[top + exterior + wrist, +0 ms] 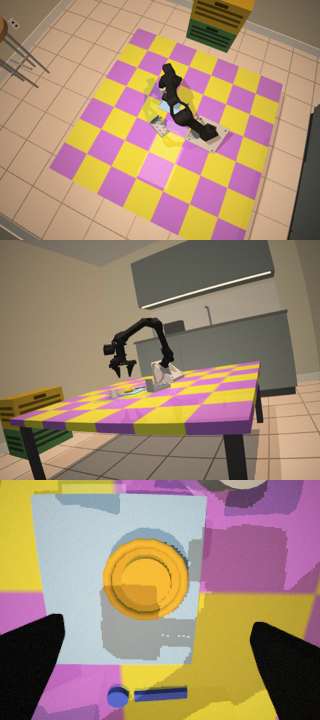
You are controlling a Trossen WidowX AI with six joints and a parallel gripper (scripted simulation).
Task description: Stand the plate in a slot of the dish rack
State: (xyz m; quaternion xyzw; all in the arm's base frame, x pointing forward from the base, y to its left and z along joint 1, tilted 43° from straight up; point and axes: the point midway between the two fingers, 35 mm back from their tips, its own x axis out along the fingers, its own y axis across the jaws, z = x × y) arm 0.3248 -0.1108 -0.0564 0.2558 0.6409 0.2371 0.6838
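The orange round plate [128, 390] [146, 580] lies flat on a light-blue square mat [164, 106] [133, 392] [75, 555]. The arm hides the plate in the top view. My gripper [124, 376] [159, 628] is open and empty, fingers pointing down, above the plate and mat. In the wrist view the plate shows between and a little beyond the two fingertips. The grey dish rack [161, 128] [149, 385] stands on the table beside the mat, with a tall wall at one end and small rails. Its slots hold no plate.
A whitish cylinder [162, 90] [113, 393] [242, 482] stands close to the mat, on the side away from the arm's base. A small blue object [188, 104] [160, 695] lies by the mat's opposite edge. The arm's pale base plate [219, 136] is beyond the rack.
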